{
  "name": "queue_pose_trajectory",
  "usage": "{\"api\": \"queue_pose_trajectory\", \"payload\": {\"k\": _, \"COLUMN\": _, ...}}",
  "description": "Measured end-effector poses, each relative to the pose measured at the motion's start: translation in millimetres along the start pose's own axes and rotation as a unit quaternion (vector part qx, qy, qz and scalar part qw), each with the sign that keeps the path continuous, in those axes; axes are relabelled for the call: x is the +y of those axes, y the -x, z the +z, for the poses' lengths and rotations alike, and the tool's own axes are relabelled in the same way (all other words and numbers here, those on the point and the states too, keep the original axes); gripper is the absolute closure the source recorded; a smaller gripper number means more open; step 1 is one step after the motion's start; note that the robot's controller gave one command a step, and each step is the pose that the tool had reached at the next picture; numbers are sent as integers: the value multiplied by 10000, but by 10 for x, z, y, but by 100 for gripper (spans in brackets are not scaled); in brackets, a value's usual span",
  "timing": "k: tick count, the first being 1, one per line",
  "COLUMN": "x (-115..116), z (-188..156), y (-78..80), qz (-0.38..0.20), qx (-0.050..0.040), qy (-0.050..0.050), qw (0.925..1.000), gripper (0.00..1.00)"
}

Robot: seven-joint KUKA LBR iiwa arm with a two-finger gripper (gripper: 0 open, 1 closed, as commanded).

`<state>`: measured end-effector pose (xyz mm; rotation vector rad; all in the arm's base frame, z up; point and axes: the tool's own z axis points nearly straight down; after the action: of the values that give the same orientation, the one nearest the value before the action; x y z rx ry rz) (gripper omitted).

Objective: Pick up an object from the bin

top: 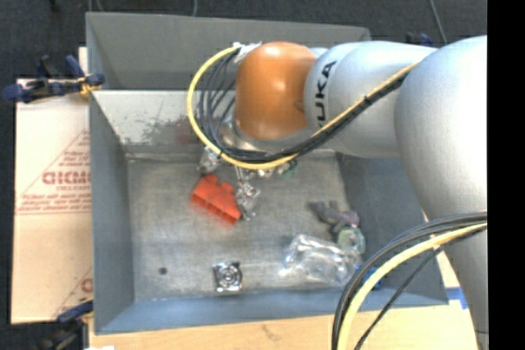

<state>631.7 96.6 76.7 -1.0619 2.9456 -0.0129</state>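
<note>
Hovering at the red block [216, 200] in the middle of the bin [111, 201], close by its right end. Could not tell the gripper's [230, 184] opening or any hold. Needed to centre across the block's narrow side, descend straight, then close.

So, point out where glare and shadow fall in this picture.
In the camera view, glints sit on the crumpled clear plastic at front right and on the small metal piece at the front; the orange cover on the arm carries a soft highlight; the bin has its right wall in shade; the red block shows no glare.
</note>
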Motion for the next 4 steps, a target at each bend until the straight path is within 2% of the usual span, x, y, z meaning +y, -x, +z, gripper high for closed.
{"api": "queue_pose_trajectory", "payload": {"k": 1, "x": 222, "z": -8, "y": 31, "qz": -1500, "qx": -26, "qy": 6, "qw": 9887, "gripper": 0}}
{"api": "queue_pose_trajectory", "payload": {"k": 2, "x": 393, "z": -1, "y": 55, "qz": -3174, "qx": -28, "qy": 17, "qw": 9483, "gripper": 0}}
{"api": "queue_pose_trajectory", "payload": {"k": 3, "x": 454, "z": 6, "y": 87, "qz": -4194, "qx": -22, "qy": 32, "qw": 9078, "gripper": 0}}
{"api": "queue_pose_trajectory", "payload": {"k": 4, "x": 463, "z": -15, "y": -26, "qz": -5333, "qx": -4, "qy": 64, "qw": 8459, "gripper": 0}}
